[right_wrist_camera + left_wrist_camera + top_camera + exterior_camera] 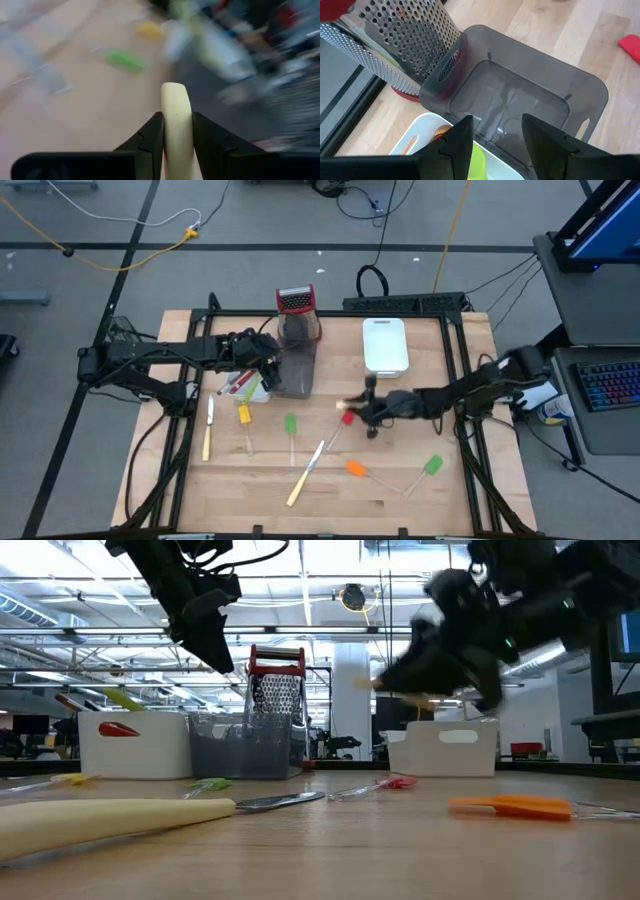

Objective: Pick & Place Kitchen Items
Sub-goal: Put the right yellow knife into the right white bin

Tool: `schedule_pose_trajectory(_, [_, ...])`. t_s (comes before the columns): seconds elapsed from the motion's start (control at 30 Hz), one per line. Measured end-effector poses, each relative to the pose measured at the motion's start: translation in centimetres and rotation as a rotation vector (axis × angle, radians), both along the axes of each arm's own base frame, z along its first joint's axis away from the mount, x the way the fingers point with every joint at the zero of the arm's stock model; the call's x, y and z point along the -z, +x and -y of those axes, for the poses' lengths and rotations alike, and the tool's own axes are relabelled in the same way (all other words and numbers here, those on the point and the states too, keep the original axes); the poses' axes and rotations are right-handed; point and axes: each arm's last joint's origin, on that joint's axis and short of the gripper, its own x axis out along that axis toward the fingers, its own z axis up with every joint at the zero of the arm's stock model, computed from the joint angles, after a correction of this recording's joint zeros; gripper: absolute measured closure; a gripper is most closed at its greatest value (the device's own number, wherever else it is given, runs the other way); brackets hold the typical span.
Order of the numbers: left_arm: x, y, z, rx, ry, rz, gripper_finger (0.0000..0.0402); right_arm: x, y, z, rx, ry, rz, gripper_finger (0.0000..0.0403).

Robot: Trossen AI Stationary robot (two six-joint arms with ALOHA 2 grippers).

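Light source: ceiling strip lights glare white across the top of the low view, behind the arms.
Overall brightness: even and bright on the worktop [400, 490] from above.
Shadows: soft, faint, close under the utensils.
Silhouettes: both arms read as dark shapes against the lit room.
Motion blur: right wrist view smeared throughout; only the right claw [176, 137] and its pale handle [176, 120] stay crisp.
Focus: near pale knife handle [110, 820] in the low view is soft.

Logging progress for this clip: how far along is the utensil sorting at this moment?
Partly done. Several utensils already sit in the white tray beside the left gripper, which hovers open over the empty grey tray. In hand: the right gripper is shut on a pale-handled utensil. Left on the table: a knife, green spatula, orange spatula, among others.
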Motion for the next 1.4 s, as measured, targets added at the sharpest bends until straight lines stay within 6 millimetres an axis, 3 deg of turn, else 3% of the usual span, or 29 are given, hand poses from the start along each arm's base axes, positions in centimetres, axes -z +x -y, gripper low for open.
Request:
schedule_pose_trajectory(0.17, [-0.1, 0.1, 0.0, 0.000, 0.002, 0.009, 0.0227, -3.6, -0.5, 2.7, 0.194, -0.092, 0.190, 0.0323])
schedule_pose_trajectory(0.3, [-0.2, 0.2, 0.0, 0.002, 0.006, 0.023, 0.0227, -5.6, -0.9, 5.7, 0.389, 0.006, 0.406, 0.0323])
schedule_pose_trajectory(0.43, [-0.2, 0.2, -0.1, 0.006, 0.011, 0.025, 0.0227, -6.0, -1.6, 9.2, 0.560, 0.099, 0.519, 0.0323])
schedule_pose_trajectory(0.63, [-0.2, 0.2, -0.1, 0.006, 0.012, 0.024, 0.0227, -4.0, -2.8, 14.2, 0.785, 0.272, 0.524, 0.0323])
schedule_pose_trajectory(0.77, [-0.2, 0.2, -0.1, 0.006, 0.012, 0.023, 0.0227, -2.1, -3.1, 16.2, 0.871, 0.280, 0.466, 0.0323])
schedule_pose_trajectory(1.23, [-0.2, 0.2, -0.1, 0.006, 0.012, 0.022, 0.0227, 3.2, -2.5, 17.2, 0.954, 0.333, 0.274, 0.0304])
schedule_pose_trajectory(1.4, [-0.2, 0.2, -0.1, 0.006, 0.012, 0.021, 0.0227, 3.9, -2.4, 17.3, 0.956, 0.331, 0.256, 0.0290])
